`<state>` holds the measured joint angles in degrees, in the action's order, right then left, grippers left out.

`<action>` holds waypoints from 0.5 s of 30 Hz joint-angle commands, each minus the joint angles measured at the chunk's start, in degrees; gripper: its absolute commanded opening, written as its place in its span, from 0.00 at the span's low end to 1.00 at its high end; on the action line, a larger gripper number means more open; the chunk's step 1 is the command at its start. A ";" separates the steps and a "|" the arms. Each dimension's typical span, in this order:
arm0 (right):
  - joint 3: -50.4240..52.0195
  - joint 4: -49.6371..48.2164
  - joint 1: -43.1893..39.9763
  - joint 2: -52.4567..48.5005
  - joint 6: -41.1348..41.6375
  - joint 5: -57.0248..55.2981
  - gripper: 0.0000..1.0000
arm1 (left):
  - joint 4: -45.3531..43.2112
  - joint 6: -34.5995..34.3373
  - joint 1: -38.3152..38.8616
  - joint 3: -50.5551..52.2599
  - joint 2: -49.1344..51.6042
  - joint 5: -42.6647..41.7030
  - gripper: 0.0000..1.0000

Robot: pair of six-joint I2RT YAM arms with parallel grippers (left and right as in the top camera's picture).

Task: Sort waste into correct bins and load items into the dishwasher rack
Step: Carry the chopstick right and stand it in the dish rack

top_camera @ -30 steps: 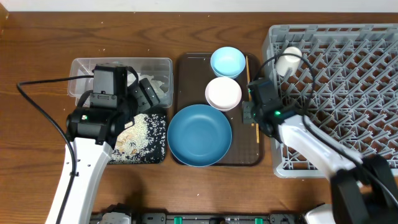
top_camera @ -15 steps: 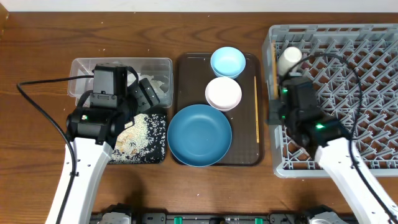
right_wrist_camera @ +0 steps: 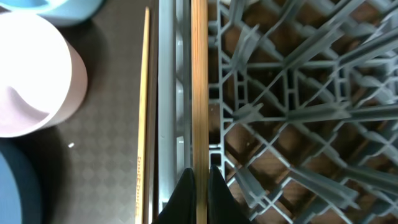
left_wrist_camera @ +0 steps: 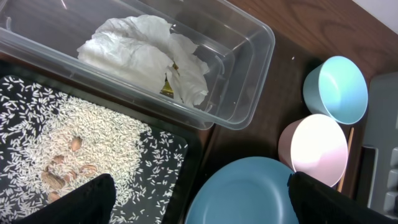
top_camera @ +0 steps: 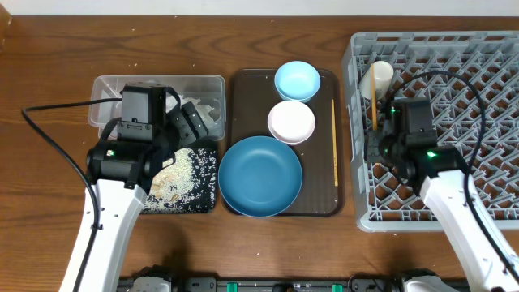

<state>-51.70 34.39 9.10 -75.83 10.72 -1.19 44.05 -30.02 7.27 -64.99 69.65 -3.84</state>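
The right tool point(right_wrist_camera: 200, 179) is pressed together on the near end of a chopstick point(right_wrist_camera: 199, 81). The stick's long axis runs near to far, parallel with the left wall of the dishwasher rack point(top_camera: 353, 186) and just inside it. The rack's pegged interior lies directly under the tool, so the coming move is likely to release the stick there. The stick's far end reaches toward the white cup point(top_camera: 379, 77) in the rack's far-left corner. A second chopstick point(top_camera: 334, 142) lies parallel on the brown serving tray point(top_camera: 243, 81), just left. The left tool point(top_camera: 182, 126) hangs spread and empty over the black tray point(left_wrist_camera: 186, 146), well apart, so this is the right arm's job.
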 commanded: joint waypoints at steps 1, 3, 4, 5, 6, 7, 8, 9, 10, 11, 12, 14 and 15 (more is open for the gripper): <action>-0.90 -0.37 -0.46 -2.58 -1.64 0.37 0.01 | 0.02 0.13 -0.20 -1.25 -0.42 1.11 0.91; -0.90 -0.66 -0.46 -4.26 -1.64 0.35 0.01 | 0.02 0.13 -0.20 -1.25 -0.42 1.11 0.91; -0.90 -0.79 -0.46 -4.96 -1.62 0.35 0.01 | 0.02 0.13 -0.20 -1.25 -0.42 1.11 0.91; -0.90 -1.01 -0.46 -5.70 -1.62 0.35 0.01 | 0.02 0.13 -0.20 -1.25 -0.42 1.11 0.91; -0.90 -1.22 -0.46 -6.36 -1.62 0.37 0.01 | 0.02 0.13 -0.20 -1.25 -0.42 1.11 0.91; -0.90 -1.40 -0.46 -6.91 -1.62 0.35 0.01 | 0.02 0.13 -0.20 -1.25 -0.42 1.11 0.91; -0.90 -1.46 -0.46 -7.30 -1.62 0.37 0.01 | 0.02 0.13 -0.20 -1.25 -0.42 1.11 0.91; -0.90 -1.57 -0.46 -7.48 -1.60 0.37 0.03 | 0.02 0.13 -0.20 -1.25 -0.42 1.11 0.91; -0.90 -1.62 -0.46 -7.54 -1.62 0.35 0.07 | 0.02 0.13 -0.20 -1.25 -0.42 1.11 0.91; -0.90 -1.73 -0.46 -7.52 -1.62 0.24 0.13 | 0.02 0.13 -0.20 -1.25 -0.42 1.11 0.91; -0.90 -1.97 -0.46 -7.41 -1.60 0.15 0.16 | 0.02 0.13 -0.20 -1.25 -0.42 1.11 0.91; -0.96 -2.62 -0.46 -7.15 -1.60 0.17 0.18 | 0.02 0.13 -0.20 -1.25 -0.42 1.11 0.91; -1.16 -2.69 -0.46 -6.86 -1.60 0.17 0.19 | 0.02 0.13 -0.20 -1.25 -0.42 1.11 0.91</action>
<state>-51.70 31.97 9.10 -83.31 9.56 -1.02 44.05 -30.02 7.27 -64.99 69.65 -3.84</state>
